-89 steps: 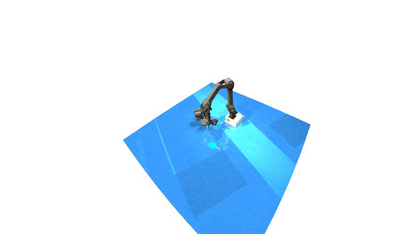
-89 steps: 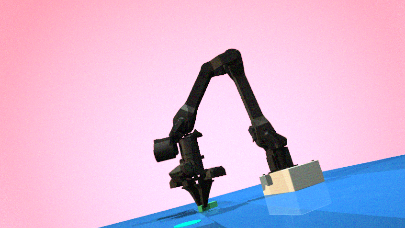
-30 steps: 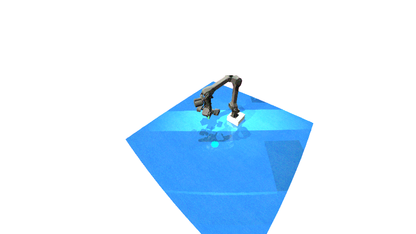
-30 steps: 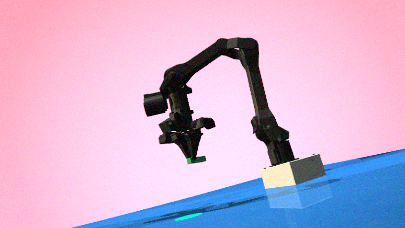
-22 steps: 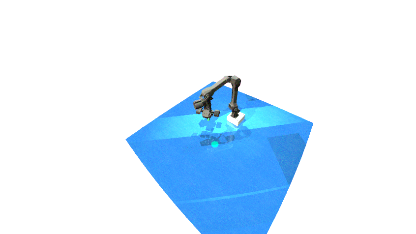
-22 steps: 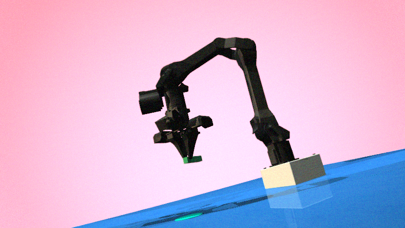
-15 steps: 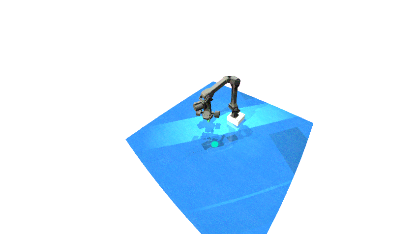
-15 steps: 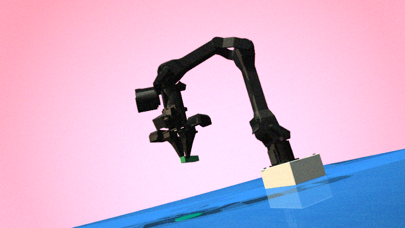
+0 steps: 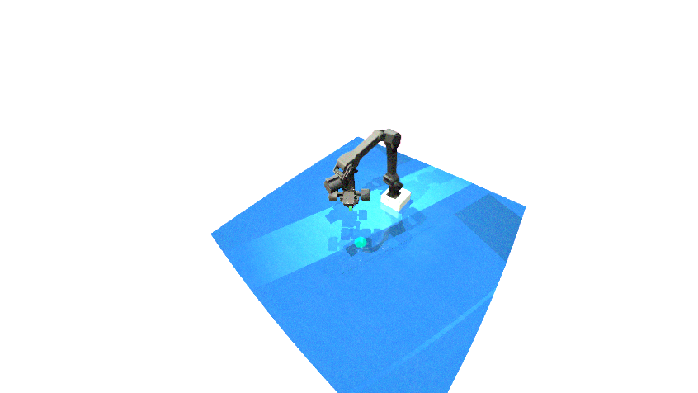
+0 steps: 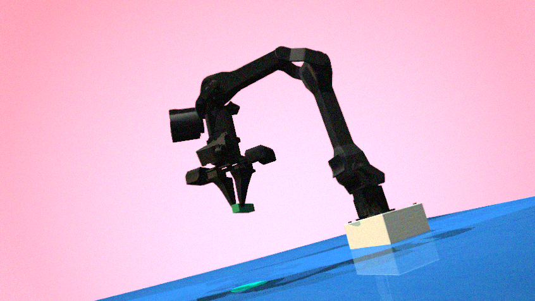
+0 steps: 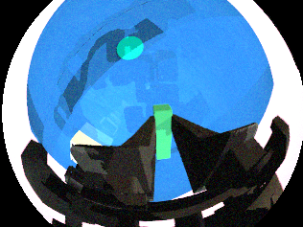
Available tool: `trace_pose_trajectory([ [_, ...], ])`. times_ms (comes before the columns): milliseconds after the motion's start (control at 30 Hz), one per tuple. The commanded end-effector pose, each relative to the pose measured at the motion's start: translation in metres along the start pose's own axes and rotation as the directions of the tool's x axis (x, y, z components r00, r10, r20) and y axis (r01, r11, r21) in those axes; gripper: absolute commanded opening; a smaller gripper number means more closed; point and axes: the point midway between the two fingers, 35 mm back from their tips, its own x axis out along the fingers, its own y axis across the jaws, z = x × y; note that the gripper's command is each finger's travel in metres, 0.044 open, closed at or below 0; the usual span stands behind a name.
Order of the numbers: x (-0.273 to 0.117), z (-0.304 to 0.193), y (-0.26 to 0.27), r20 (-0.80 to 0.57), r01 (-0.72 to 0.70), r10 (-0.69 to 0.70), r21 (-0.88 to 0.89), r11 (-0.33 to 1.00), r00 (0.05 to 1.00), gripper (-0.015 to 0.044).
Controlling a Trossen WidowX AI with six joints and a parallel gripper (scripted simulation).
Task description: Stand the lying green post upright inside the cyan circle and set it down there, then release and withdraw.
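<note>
Hand [image 9: 350, 205] [image 10: 238, 203] [image 11: 162, 118] clamped on green post [image 9: 350, 208] [image 10: 242, 208] [image 11: 163, 133], fingers pointing down. Post a short square-sided block, plain bright green in wrist view, darker in exterior view; lying roughly level, not upright, raised above blue table [image 9: 390, 303] [image 10: 307, 284] [image 11: 216, 61]. Cyan circle [image 9: 360, 242] [image 10: 249, 286] [image 11: 129, 48] flat on table, apart from post, partly in shadow. Black arm [image 9: 363, 149] [image 10: 258, 69] arches right to pale box-shaped base [image 9: 403, 201] [image 10: 368, 234] [image 11: 82, 138].

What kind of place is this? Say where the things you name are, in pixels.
Maybe a robot practice spot: a black arm [image 9: 392, 158] [image 10: 336, 112] on a white block [image 9: 403, 202] [image 10: 407, 224], a cyan circle [image 9: 360, 242] [image 10: 248, 287] [image 11: 130, 48] on a blue surface [image 9: 390, 303] [image 10: 486, 254] [image 11: 216, 61], and a green post [image 10: 242, 208] [image 11: 163, 138] in the gripper [image 10: 239, 205] [image 11: 162, 118].
</note>
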Motion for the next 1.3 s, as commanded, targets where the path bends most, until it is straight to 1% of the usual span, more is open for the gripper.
trace_pose_trajectory([
  [0,-0.001,0.010,0.001,-0.003,0.002,-0.002,-0.048,0.999,1.000,0.0023],
  [600,-0.005,0.057,0.017,-0.007,0.001,-0.003,-0.260,0.966,1.000,0.0023],
  [1267,-0.008,0.106,0.046,-0.009,0.001,-0.006,-0.477,0.879,1.000,0.0023],
])
